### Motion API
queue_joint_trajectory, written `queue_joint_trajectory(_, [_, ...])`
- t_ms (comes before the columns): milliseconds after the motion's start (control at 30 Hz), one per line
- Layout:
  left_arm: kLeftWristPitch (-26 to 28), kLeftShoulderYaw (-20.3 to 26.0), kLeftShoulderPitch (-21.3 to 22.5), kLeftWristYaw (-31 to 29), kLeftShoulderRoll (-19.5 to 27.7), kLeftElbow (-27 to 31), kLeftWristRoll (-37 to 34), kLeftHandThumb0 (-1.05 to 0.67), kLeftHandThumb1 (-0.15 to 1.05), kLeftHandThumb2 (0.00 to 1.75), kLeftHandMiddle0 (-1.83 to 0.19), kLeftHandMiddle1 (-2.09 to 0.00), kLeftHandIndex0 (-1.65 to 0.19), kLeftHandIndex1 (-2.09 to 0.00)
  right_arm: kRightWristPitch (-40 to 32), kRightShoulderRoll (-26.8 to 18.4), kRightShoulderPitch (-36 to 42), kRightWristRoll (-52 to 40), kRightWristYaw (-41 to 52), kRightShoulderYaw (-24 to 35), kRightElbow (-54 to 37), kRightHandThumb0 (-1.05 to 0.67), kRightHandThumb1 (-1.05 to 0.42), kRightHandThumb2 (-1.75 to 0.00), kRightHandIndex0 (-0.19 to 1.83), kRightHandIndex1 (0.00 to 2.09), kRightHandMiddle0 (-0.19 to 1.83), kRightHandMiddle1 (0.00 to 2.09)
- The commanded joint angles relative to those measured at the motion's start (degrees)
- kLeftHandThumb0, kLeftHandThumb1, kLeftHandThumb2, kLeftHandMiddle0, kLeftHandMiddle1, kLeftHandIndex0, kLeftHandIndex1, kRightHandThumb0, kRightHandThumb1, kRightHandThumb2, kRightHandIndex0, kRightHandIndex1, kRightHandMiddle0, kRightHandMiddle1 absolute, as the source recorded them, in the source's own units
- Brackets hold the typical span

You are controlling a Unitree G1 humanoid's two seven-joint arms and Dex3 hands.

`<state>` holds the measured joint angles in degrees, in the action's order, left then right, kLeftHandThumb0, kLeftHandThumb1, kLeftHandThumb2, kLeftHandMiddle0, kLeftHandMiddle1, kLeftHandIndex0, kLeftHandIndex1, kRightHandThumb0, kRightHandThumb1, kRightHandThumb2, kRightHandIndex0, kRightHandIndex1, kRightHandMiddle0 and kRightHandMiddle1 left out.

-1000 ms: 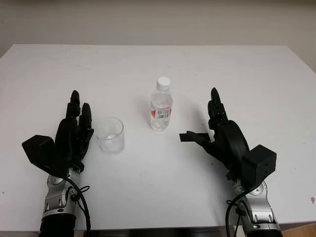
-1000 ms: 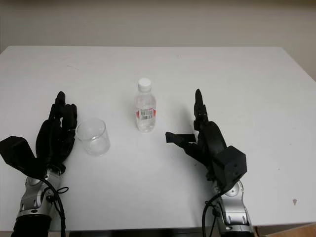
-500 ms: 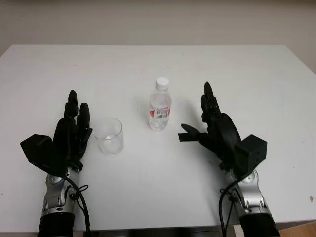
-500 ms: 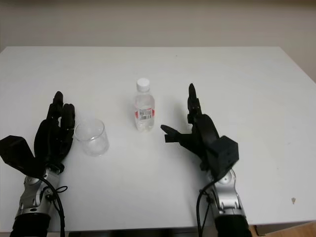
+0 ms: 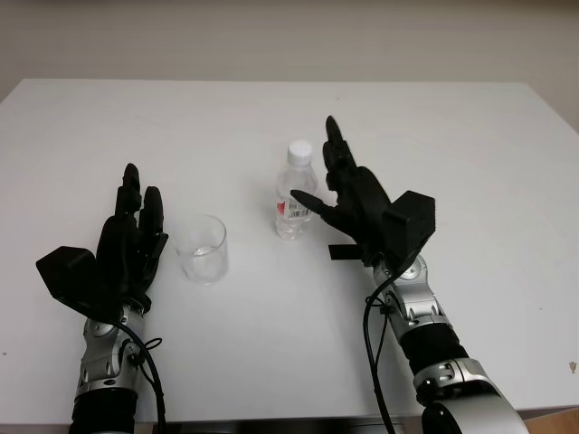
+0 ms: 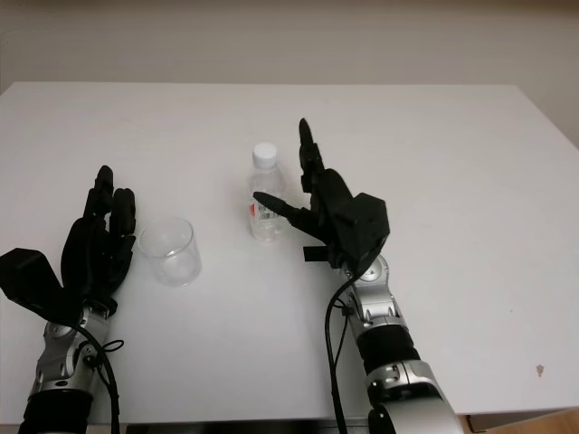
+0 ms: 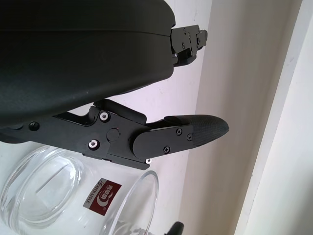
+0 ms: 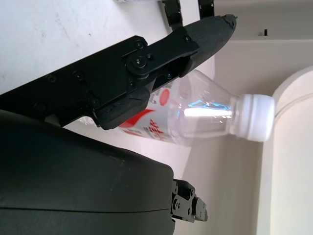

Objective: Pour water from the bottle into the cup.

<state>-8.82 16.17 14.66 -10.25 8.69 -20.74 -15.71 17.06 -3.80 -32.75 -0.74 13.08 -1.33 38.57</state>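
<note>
bottle upright at the centre of the table, right hand open just beside it.

the clear bottle (image 5: 296, 192), white cap on and a red-and-white label round its middle, stands upright near the middle of the head views on the white table (image 5: 470, 145). the right hand (image 5: 348, 194) is just right of it in the frame, raised with nothing in its grasp; one finger (image 5: 306, 202) crosses in front of the bottle's label, and i cannot tell whether it touches. in the right wrist view the bottle (image 8: 195, 115) lies close behind that finger. the clear cup (image 5: 204, 249) stands left of and below the bottle in the frame, apart from it. the left hand (image 5: 127, 244) is at the lower left, open and holding nothing, just beside the cup's left side.
</note>
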Motion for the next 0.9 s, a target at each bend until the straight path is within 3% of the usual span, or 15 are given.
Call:
queue_joint_trajectory(0, [-0.08,0.11,-0.15,0.04,-0.21,-0.93,-0.12,-0.62,1.05,0.52,0.11,-0.05,0.12,-0.06,1.65,0.23,-1.86,0.62,-0.35,-0.22,1.27,-0.96,-0.89,-0.05,-0.19,0.0,-0.19,0.0])
queue_joint_trajectory(700, [0.77,-0.15,-0.38,0.68,-1.33,0.16,-0.85,-0.63,1.05,0.51,0.11,-0.05,0.13,-0.05,7.22,4.52,-8.21,2.86,-0.09,-1.54,13.54,-1.0,-0.89,-0.06,-0.19,0.0,-0.19,0.0])
queue_joint_trajectory(867, [0.44,-0.05,-0.58,1.2,-1.54,0.47,-0.5,-0.62,1.05,0.51,0.11,-0.05,0.13,-0.05,7.73,7.08,-10.04,1.14,-3.65,0.84,17.18,-0.82,-0.87,-0.05,-0.17,0.01,-0.15,0.02])
